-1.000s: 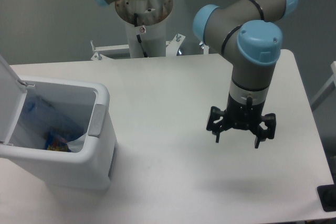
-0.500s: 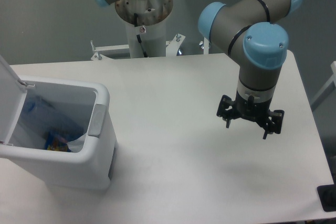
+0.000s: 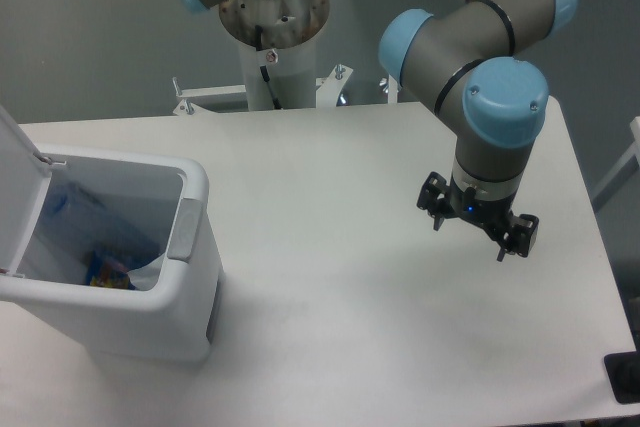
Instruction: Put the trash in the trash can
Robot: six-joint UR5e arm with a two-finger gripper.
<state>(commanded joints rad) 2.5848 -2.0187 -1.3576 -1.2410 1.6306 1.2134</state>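
Here the gripper [image 3: 478, 226] hangs above the right half of the table [image 3: 330, 277], pointing down, its two black fingers [image 3: 434, 205] spread apart and nothing between them. A small blue light shows at its wrist. The arm [image 3: 480, 57], grey with blue caps, rises from it toward the far edge, where the white base post [image 3: 272, 37] stands. The bin [image 3: 150, 277] sits at the table's near left corner, lid [image 3: 15, 182] swung up on its left side, grey latch [image 3: 184, 231] facing right. Inside, against the near wall, lie a blue-and-yellow scrap [image 3: 105, 271] and a pale piece [image 3: 148, 269] beside it; which item each is cannot be told.
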